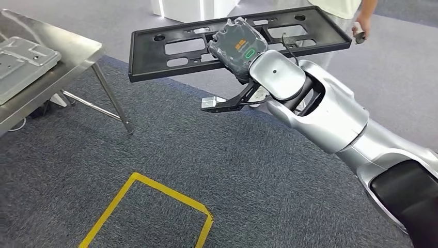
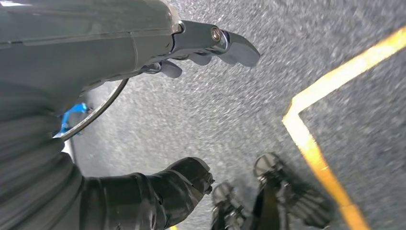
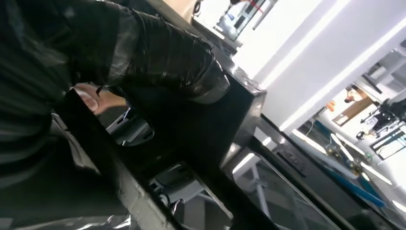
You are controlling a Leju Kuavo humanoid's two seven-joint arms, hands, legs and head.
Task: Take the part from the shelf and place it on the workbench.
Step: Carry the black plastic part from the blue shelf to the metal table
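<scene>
While the part is already off the shelf and in the air, read this as the carry step, as I judge it.

Floor: nearest you, at 6 o'clock in the head view, grey speckled carpet (image 1: 170,155) with a yellow tape outline (image 1: 150,206), flat and matte.

Left hand: the left hand (image 2: 191,115) hangs over that carpet in its wrist view; thumb and dark fingers stand apart with nothing between them, so it is free.

Right hand: the right hand (image 1: 238,45), at about 1 o'clock past the smooth silver forearm, grips the part near its middle; you see its ribbed grey back, and the fingers are hidden behind the part.

Part: the part (image 1: 170,49) is a long, flat black frame, probably moulded plastic, with rectangular cut-outs and raised edges, held roughly level, clear of the tabletop.

Tabletop: the tabletop (image 1: 77,54) at 10 o'clock is brushed, reflective steel on thin angled legs, and carries a pale grey pressed-metal panel (image 1: 23,64).

Next move: swing the part toward 10 o'clock and lower it flat; mind the long overhang near the panel and the table edge.

Person: a person (image 1: 356,15) stands at 1 o'clock, just beyond the part's far end.
</scene>
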